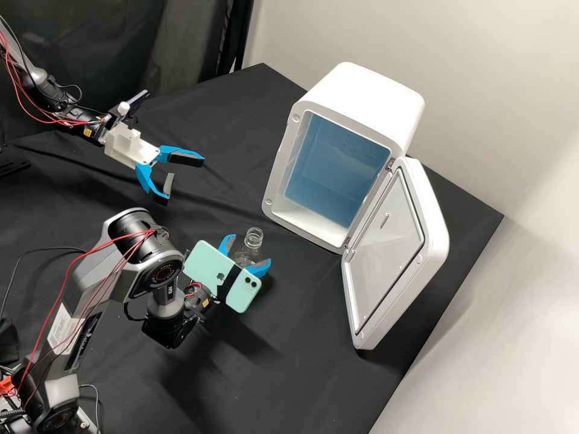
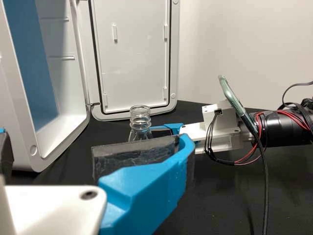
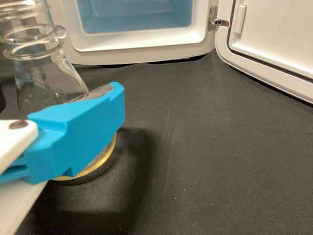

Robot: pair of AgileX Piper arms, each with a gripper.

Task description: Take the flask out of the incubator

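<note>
High view, item 1: where was the flask [image 1: 252,242], and what did each container hold? — Inspector

The flask stood upright on the black bench [image 1: 313,361]. It was outside the incubator [image 1: 362,102], near it and in front of its opening. The flask was clear glass with a ridged neck and an uncapped mouth. Whether it held liquid could not be determined. The incubator chamber was lined in blue, and its door [image 1: 395,253] stood swung fully open to one side. — Technician

Item 2: condition of the end effectors? — Inspector

The right gripper [image 1: 246,253] was closed about the flask body, one blue finger on each side. In the right wrist view, a finger [image 3: 73,127] lay with its pad against the glass wall, low on the body. The left gripper [image 1: 183,179] hung above the bench, well apart from both flask and incubator, with its fingers spread wide. A mint-green phone [image 1: 220,282] (strapped across the right wrist) sat just behind the right gripper. In the left wrist view, the flask neck rose above that arm's own finger, with the open door behind it. — Technician
</note>
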